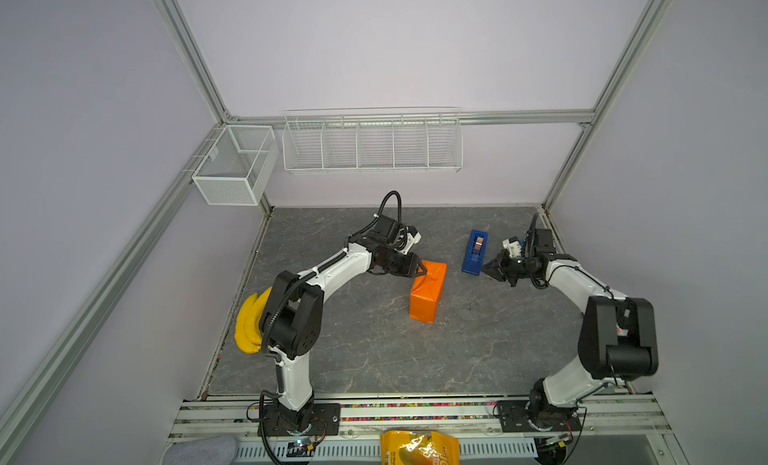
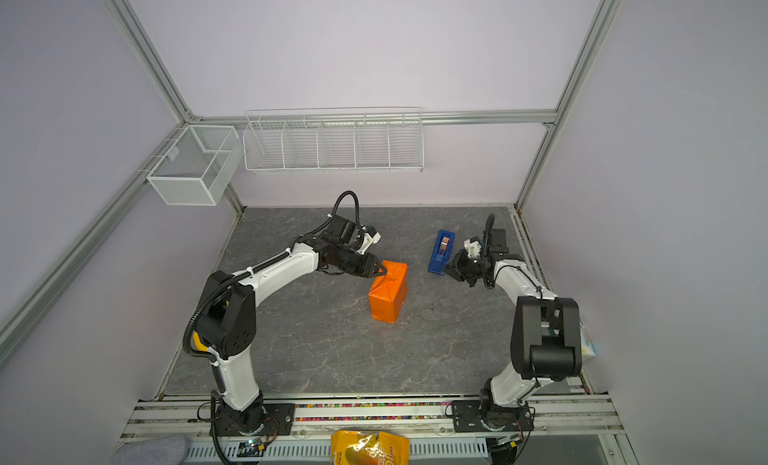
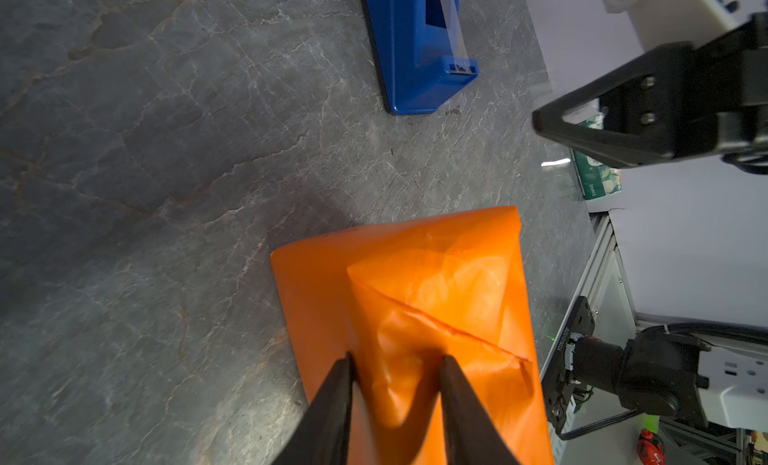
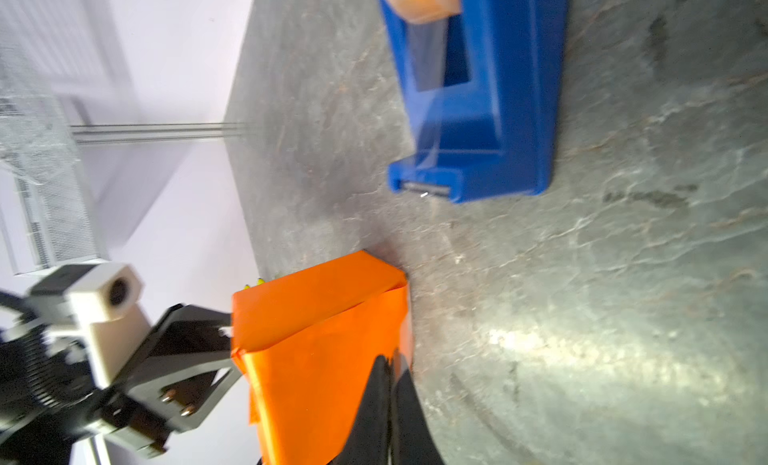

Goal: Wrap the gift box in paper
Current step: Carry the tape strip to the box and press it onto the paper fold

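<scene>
The orange paper [image 1: 428,296] [image 2: 388,296] is folded round a block shape in the middle of the grey tabletop; the gift box is hidden under it. Crease lines and a triangular flap show on its far end [image 3: 436,255]. My left gripper [image 1: 423,271] [image 2: 383,270] [image 3: 397,359] sits at the package's far left corner, jaws part-way closed with a raised fold of paper pinched between them. My right gripper [image 1: 488,268] [image 2: 449,268] [image 4: 390,359] hangs shut on a thin piece of clear tape to the right of the package, apart from it, by the near end of the tape dispenser.
A bright-blue tape dispenser [image 1: 475,253] [image 4: 498,110] stands at the back right. Yellow bananas [image 1: 249,321] lie behind the left arm at the table's left edge. A yellow snack bag [image 1: 419,448] lies beyond the front rail. A mesh basket [image 1: 237,164] and a wire rack [image 1: 372,143] hang on the walls.
</scene>
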